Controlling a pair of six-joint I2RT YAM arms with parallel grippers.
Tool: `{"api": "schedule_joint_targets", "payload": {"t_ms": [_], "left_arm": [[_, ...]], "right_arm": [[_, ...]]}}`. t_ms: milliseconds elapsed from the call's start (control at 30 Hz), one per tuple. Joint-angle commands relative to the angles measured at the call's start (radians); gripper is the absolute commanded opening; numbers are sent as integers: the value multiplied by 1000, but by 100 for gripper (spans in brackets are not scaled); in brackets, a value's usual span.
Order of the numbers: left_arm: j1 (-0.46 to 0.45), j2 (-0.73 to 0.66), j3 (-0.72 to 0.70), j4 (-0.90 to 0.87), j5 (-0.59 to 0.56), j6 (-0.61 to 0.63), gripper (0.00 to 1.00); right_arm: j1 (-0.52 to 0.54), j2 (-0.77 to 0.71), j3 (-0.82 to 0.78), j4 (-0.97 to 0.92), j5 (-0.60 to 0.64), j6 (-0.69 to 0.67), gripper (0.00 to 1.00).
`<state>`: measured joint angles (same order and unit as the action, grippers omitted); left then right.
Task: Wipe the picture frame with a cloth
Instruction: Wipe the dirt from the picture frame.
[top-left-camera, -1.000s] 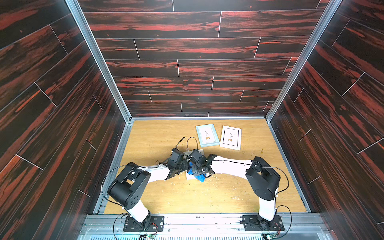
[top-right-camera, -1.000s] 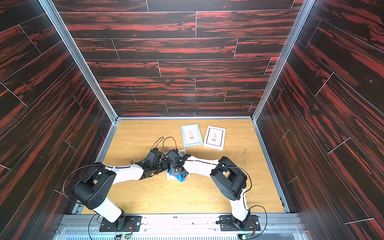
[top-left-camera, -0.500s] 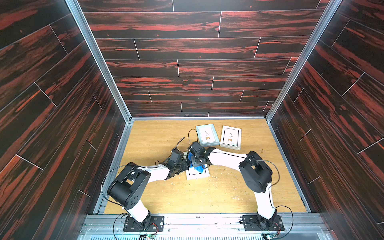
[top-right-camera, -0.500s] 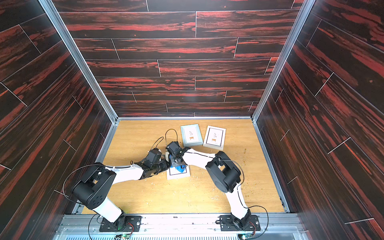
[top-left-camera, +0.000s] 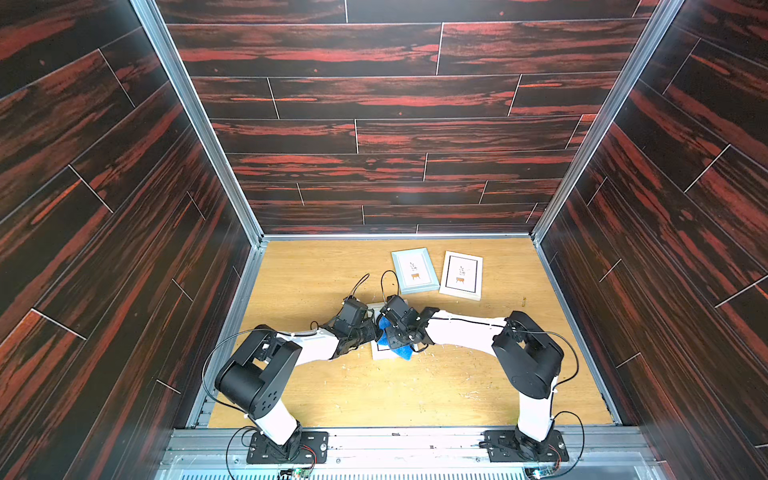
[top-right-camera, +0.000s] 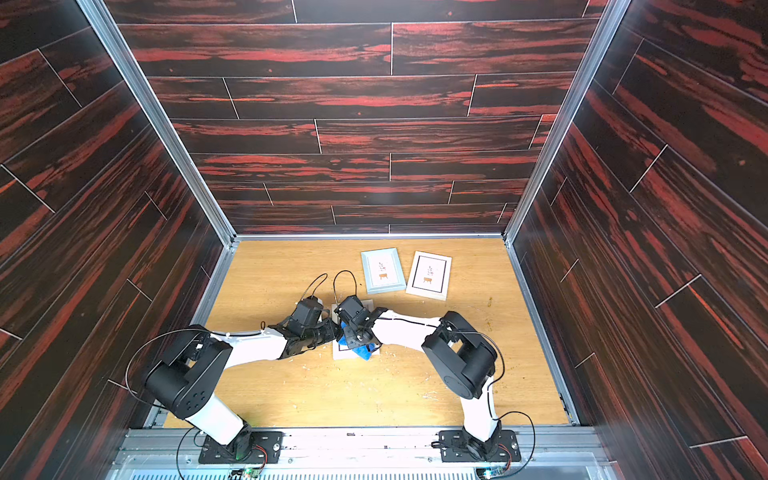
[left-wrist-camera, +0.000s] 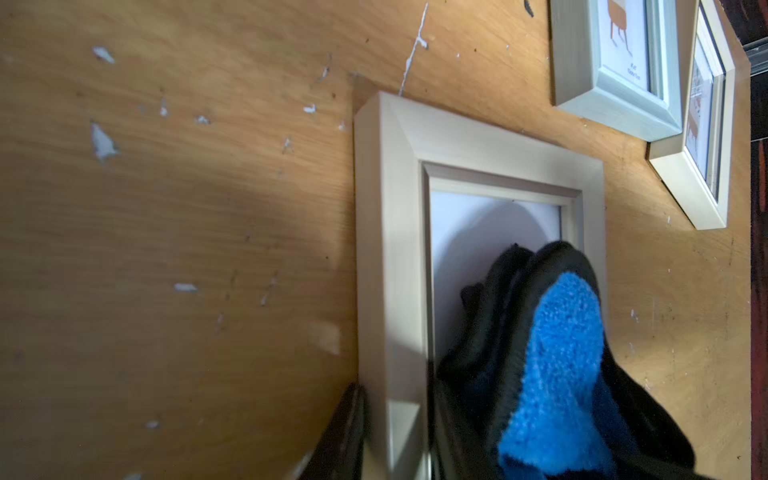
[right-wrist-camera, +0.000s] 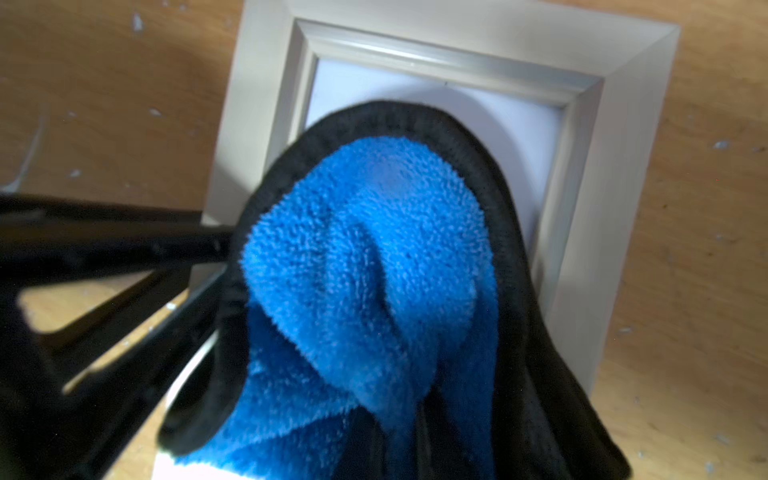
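Wood-grain desk (top-left-camera: 374, 399): is carrying everything, with pale flecks showing on its bare near part.
Left claw (top-left-camera: 371, 331): is reaching in from the left side in both top views (top-right-camera: 331, 331). In the left wrist view its fingers (left-wrist-camera: 347, 432) are straddling one side rail of the picture frame (left-wrist-camera: 390, 249), one outside and one inside, pinching that rail.
Right claw (top-left-camera: 400, 337): is pointing down over the frame and pressing together on a bunch of the cloth (right-wrist-camera: 365, 257).
Cloth: bright blue and fluffy with black trim, it is hanging bunched from the right claw. It is resting on the glass and across the near right part of the frame (top-left-camera: 402, 352).
Picture frame: pale beige, it is lying flat at mid-desk between the two claws, which are hiding most of it in both top views.
Blue-grey frame (top-left-camera: 414, 271): is lying flat farther back, apart from the claws.
White frame (top-left-camera: 461, 275): is lying just beside the blue-grey one, on its right.
Back wall (top-left-camera: 395, 137): dark red-streaked planks are standing behind the desk.
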<state>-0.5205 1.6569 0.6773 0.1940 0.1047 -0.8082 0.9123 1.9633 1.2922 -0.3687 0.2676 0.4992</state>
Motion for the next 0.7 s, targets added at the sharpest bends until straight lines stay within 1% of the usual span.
{"api": "schedule_joint_targets", "payload": {"t_ms": [0, 100, 133, 200, 333, 433, 500, 600, 667], "left_arm": [[-2, 74, -48, -188, 33, 8, 29], [-3, 64, -50, -191, 30, 6, 29], [-2, 62, -51, -192, 29, 5, 29], [-1, 54, -58, -193, 22, 3, 29], [-2, 51, -69, -181, 15, -4, 29], [-2, 57, -74, -169, 20, -8, 29], [-2, 60, -76, -162, 25, -8, 29], [-2, 60, -74, -163, 32, -5, 29], [-2, 54, -75, -165, 28, -5, 29]], "right_arm": [[-57, 114, 126, -4, 7, -17, 0], [-80, 188, 242, -45, 15, -33, 0], [-80, 191, 249, -57, 18, -34, 0], [-73, 154, 189, -37, -8, -33, 0], [-32, 24, -14, 24, -68, -1, 0], [-24, -10, -79, 56, -91, 31, 0], [-27, 14, -55, 66, -73, 30, 0], [-45, 99, 74, 52, -45, 24, 0], [-65, 160, 165, 47, -62, 25, 0]]}}
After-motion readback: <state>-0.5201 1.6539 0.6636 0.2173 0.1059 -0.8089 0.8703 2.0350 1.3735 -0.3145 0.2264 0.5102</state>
